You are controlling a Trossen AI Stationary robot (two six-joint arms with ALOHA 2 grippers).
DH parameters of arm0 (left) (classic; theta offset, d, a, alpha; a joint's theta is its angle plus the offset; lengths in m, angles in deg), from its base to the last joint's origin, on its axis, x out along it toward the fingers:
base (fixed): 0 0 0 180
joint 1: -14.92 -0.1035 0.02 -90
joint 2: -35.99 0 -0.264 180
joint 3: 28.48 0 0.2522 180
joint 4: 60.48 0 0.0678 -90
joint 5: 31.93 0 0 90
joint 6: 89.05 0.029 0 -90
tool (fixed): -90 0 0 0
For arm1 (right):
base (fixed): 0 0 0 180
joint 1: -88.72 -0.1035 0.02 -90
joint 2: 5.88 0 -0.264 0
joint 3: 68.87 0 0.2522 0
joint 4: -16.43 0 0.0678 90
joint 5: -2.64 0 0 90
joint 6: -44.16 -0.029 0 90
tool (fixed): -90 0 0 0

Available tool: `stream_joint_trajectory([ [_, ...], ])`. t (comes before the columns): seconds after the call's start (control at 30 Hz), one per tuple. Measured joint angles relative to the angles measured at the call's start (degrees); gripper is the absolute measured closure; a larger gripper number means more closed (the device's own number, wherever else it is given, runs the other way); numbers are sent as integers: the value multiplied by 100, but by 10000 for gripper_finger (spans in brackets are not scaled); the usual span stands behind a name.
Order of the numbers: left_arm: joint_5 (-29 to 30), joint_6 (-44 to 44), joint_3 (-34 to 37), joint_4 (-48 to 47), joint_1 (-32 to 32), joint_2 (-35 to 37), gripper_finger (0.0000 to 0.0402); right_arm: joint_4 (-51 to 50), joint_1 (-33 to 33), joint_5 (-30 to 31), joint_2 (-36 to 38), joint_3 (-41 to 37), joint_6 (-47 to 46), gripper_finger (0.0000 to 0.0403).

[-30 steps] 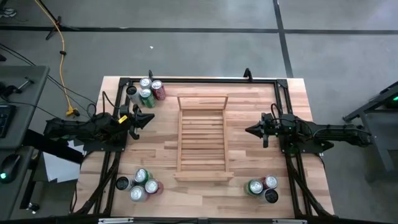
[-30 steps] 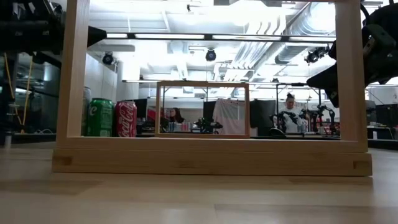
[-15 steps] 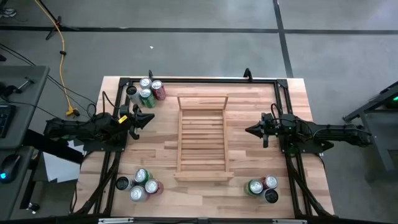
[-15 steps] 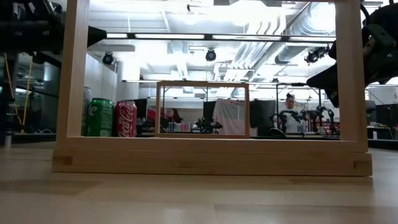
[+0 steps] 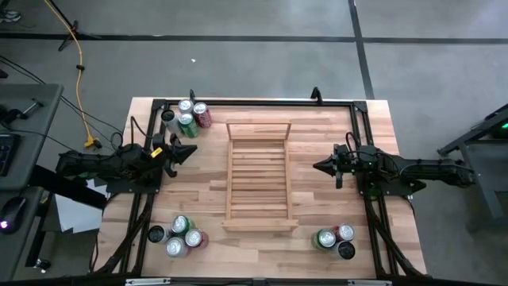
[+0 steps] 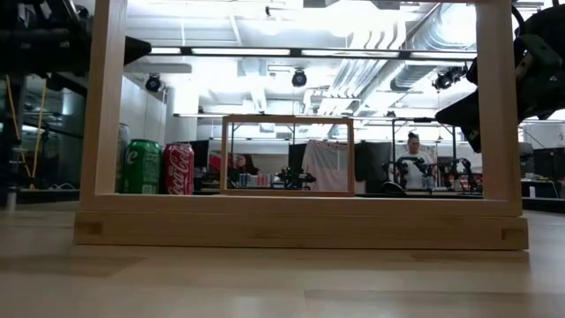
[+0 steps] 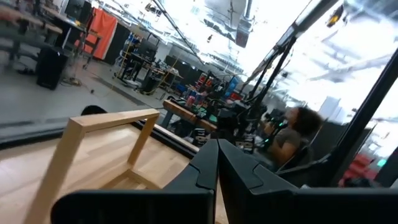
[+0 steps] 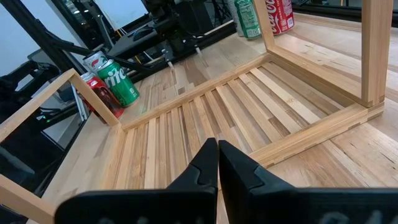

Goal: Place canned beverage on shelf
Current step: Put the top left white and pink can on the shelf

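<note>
shelf (image 5: 257, 176): we log it mid-worktop, bare, ready to receive. cans (image 5: 189, 116) wait clustered near three worktop corners. left gripper (image 5: 187, 151) and right gripper (image 5: 321, 166) flank it, jaws clenched, empty.

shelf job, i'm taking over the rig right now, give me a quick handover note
Left gripper: shut, empty, hovering left of the shelf.
Right gripper: shut, empty, hovering right of the shelf.
Shelf: mid-table, nothing on its slats.
Cans: three clusters on the tabletop, the far-left cluster, the near-left cluster and the near-right cluster, all standing upright.
Done: nothing yet; no can picked.
Left: open a gripper, grasp a can, set it on the shelf. The far-left cluster looks closest to the left gripper.
</note>
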Motion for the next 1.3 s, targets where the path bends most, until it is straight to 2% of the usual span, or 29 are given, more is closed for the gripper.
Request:
stream_joint_trajectory([
  [0.17, 7, -1617, 0, 100, 0, 2, 398, 0, 0, 1, 0, 0, -1, 402],
  [0.33, 181, -2389, 2, 187, -2, 2, 398, -1, 0, 0, 0, 0, 1, 402],
  [0.53, 193, -2617, 2, 370, -2, 2, 398, -1, 0, 0, 0, 0, 0, 402],
  [0.7, 1109, -2710, -28, 443, -2, -56, 395, 1, 1, 2, -1, 0, -1, 402],
  [0.8, 1218, -2470, -335, 467, -2, -269, 371, 0, 2, 2, 0, 0, 0, 402],
  [0.93, 1352, -1747, -1181, 389, -4, -973, 308, -1, 0, 1, 0, 0, 0, 402],
  [1.03, 1383, -1092, -2133, -181, -106, -1706, 250, -1, 1, 2, -1, 0, -1, 402],
  [1.17, 1425, -450, -3810, -2249, -556, -2777, 179, -1, 1, 2, 0, 0, -1, 402],
  [1.3, 1701, -101, -5372, -4401, -1350, -3877, 129, 0, 0, 1, 0, 0, 0, 402],
])
